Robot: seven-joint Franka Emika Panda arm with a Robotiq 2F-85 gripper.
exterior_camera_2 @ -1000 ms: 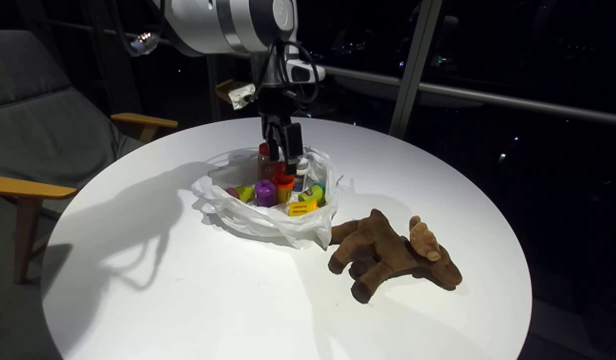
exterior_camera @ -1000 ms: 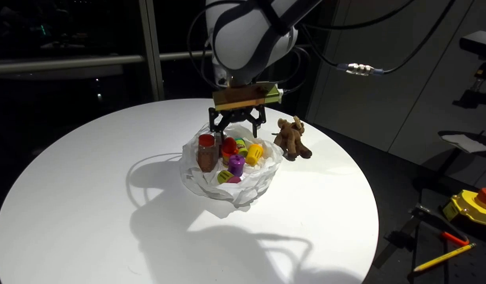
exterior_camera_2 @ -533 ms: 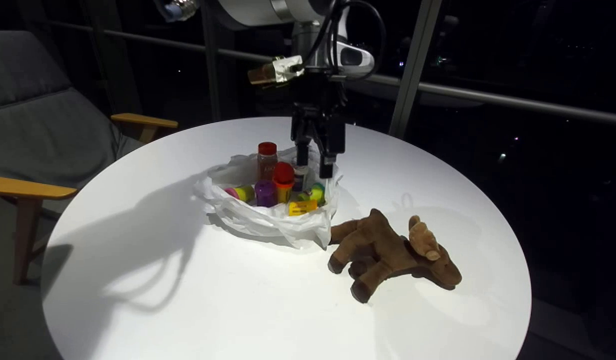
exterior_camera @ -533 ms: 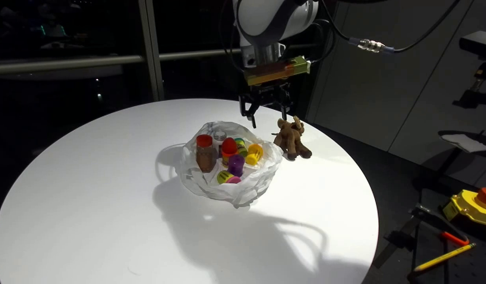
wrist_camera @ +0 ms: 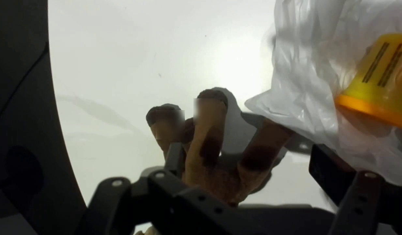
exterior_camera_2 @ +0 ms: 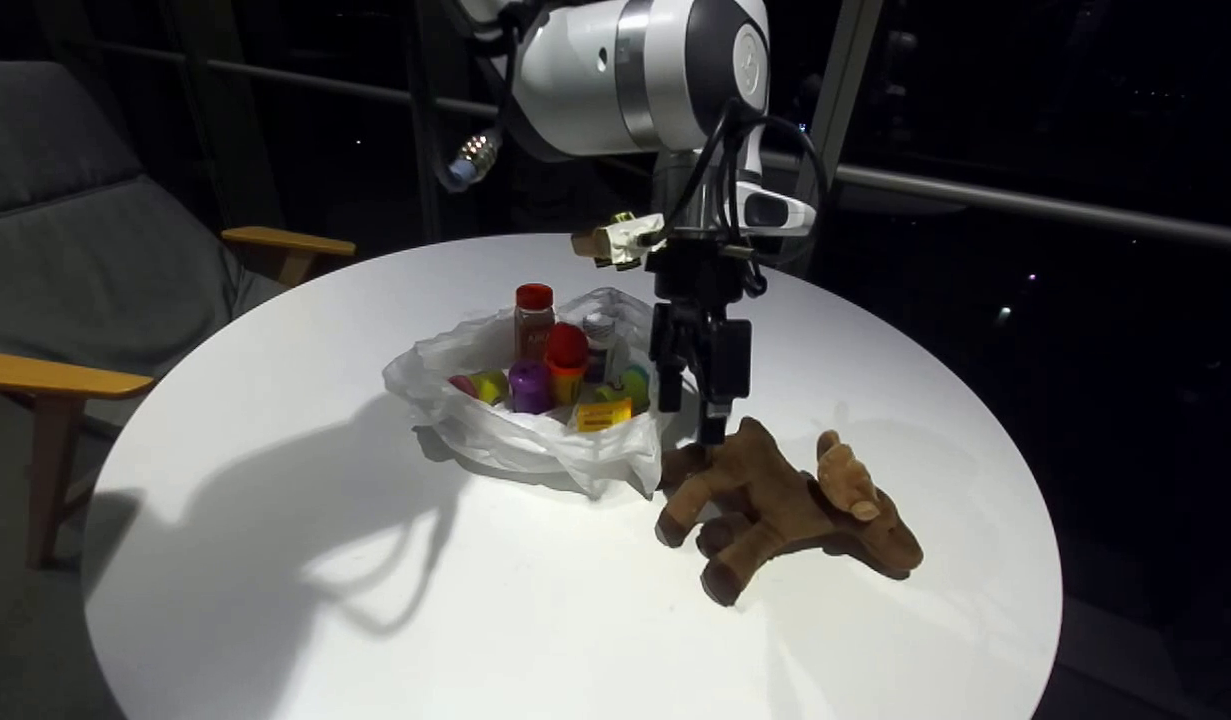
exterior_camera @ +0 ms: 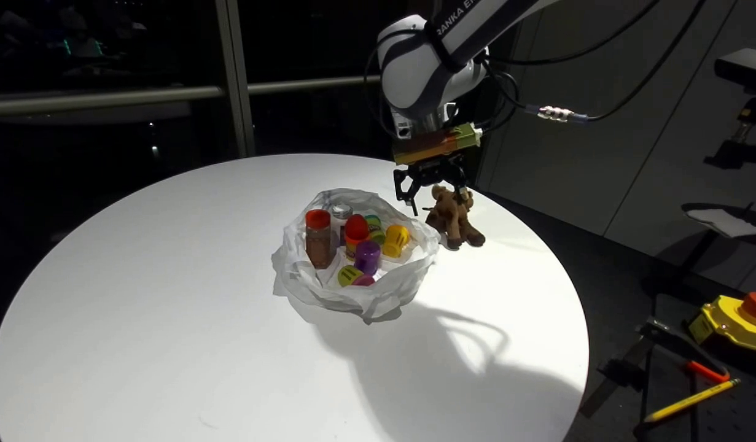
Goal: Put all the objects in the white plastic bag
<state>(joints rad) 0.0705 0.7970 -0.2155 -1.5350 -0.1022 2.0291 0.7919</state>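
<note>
Black claw [wrist_camera: 248,155], spread wide, over brown plush animal [exterior_camera_2: 770,485]

A round table [exterior_camera: 230,307] bears a white plastic bag [exterior_camera_2: 535,445] and a plush animal [exterior_camera_2: 765,495].

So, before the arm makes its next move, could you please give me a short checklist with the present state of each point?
1. Black two-fingered gripper open, nothing held: ok.
2. Crumpled translucent white plastic bag open at the top: ok.
3. Yellow plastic tub inside the bag: ok.
4. Brown plush antlered animal inside the bag: not ok; it lies outside.
5. Animal clear of the bag's edge: not ok; the two overlap in the wrist view.
6. Gripper touching neither bag nor animal: cannot tell.
</note>
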